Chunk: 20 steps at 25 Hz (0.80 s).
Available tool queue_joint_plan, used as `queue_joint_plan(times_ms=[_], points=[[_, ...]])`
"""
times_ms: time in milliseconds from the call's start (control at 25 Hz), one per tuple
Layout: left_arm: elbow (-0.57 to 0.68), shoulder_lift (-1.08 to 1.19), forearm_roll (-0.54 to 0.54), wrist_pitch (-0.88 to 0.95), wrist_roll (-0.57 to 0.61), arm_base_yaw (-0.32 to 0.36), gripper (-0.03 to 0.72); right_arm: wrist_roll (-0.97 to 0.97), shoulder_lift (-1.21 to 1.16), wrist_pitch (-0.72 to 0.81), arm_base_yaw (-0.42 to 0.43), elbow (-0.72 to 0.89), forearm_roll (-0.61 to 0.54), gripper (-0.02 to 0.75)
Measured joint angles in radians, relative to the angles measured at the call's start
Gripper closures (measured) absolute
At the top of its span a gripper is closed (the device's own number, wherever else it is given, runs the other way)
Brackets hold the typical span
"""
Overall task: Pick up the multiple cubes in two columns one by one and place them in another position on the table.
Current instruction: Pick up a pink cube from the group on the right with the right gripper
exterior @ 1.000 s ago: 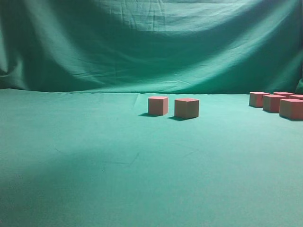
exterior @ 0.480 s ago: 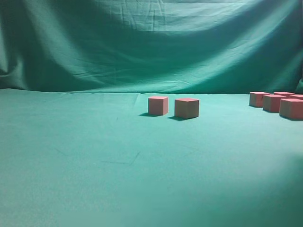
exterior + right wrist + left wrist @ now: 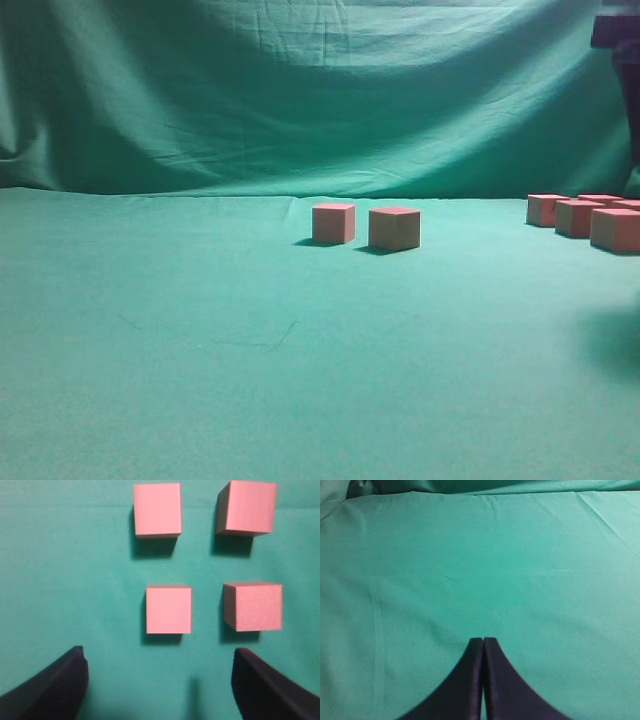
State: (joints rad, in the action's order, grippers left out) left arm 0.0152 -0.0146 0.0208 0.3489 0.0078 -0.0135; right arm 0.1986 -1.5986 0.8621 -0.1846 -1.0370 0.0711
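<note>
Two salmon-pink cubes stand side by side mid-table, the left cube (image 3: 333, 223) and the right cube (image 3: 394, 228). Several more cubes cluster at the right edge (image 3: 578, 217). In the right wrist view they stand in two columns: near-left cube (image 3: 168, 609), near-right cube (image 3: 253, 606), far-left cube (image 3: 157, 510), far-right cube (image 3: 247, 508). My right gripper (image 3: 160, 680) is open and empty, high above them, just short of the near pair. Part of the right arm (image 3: 620, 60) shows at the top right. My left gripper (image 3: 483, 641) is shut and empty over bare cloth.
The table (image 3: 200, 330) is covered in teal-green cloth that meets a draped green backdrop (image 3: 300, 90). A dark shadow lies on the cloth at the right (image 3: 610, 340).
The right arm has come into the exterior view at the top right edge. The shadow on the cloth has shifted from the left front to the right. The cubes have not moved.
</note>
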Motion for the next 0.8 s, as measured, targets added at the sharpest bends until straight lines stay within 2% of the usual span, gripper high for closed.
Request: queue_joint_plan(times_ms=[320, 800], points=[[0.000, 0.000, 0.000, 0.000, 0.000, 0.000, 0.688, 0.000, -0.094, -0.121, 0.000, 0.011, 0.002, 0.156], [0.000, 0.000, 0.000, 0.000, 0.000, 0.000, 0.688, -0.005, -0.183, -0.218, 0.000, 0.013, 0.025, 0.156]])
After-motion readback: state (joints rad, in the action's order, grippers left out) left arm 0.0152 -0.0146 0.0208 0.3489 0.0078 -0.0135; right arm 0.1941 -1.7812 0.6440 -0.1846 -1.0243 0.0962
